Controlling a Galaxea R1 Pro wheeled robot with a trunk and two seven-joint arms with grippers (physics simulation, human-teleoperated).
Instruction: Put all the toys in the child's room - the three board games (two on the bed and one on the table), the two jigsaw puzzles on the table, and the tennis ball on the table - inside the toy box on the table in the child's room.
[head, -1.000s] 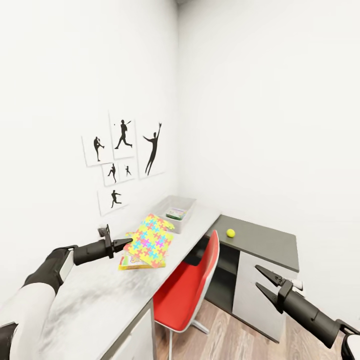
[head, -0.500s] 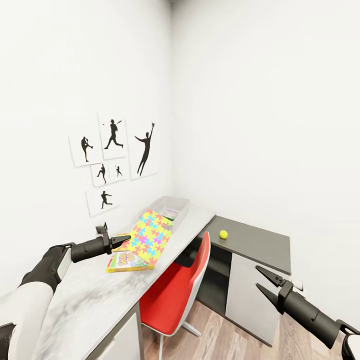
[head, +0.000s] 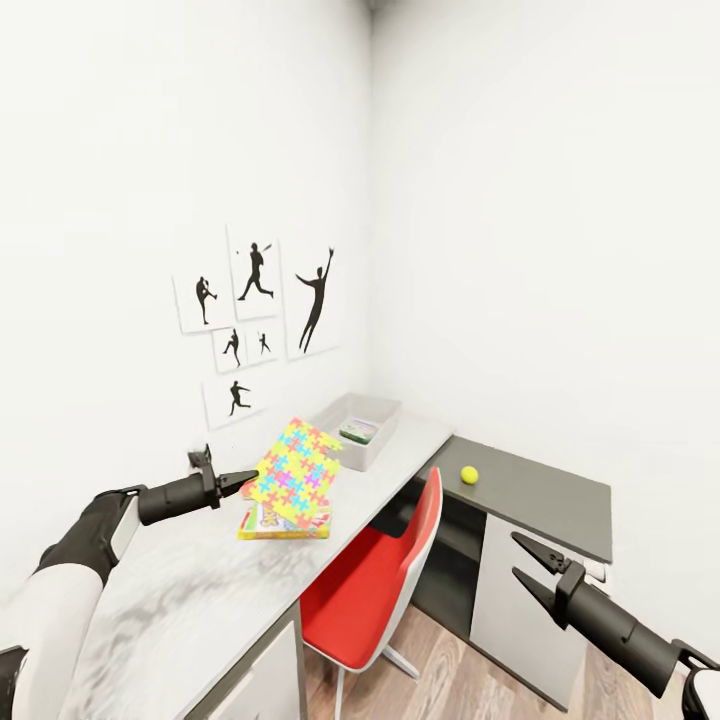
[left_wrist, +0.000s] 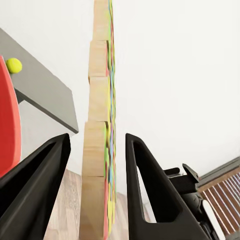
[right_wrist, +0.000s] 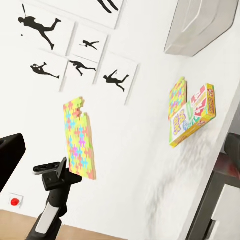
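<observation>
Now the left gripper (head: 247, 482) is clamping one jigsaw puzzle (head: 295, 472) by its near edge, carrying it higher off the table (head: 180, 590) than a second ago and tilted nearly upright. It is hanging above the board game (head: 283, 523), with the toy box (head: 362, 429) farther right. The right gripper (head: 528, 571) is hanging with its jaws apart, idle.

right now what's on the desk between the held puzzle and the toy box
In the head view, bare light desk top lies between the jigsaw puzzle in the left gripper and the toy box.
</observation>
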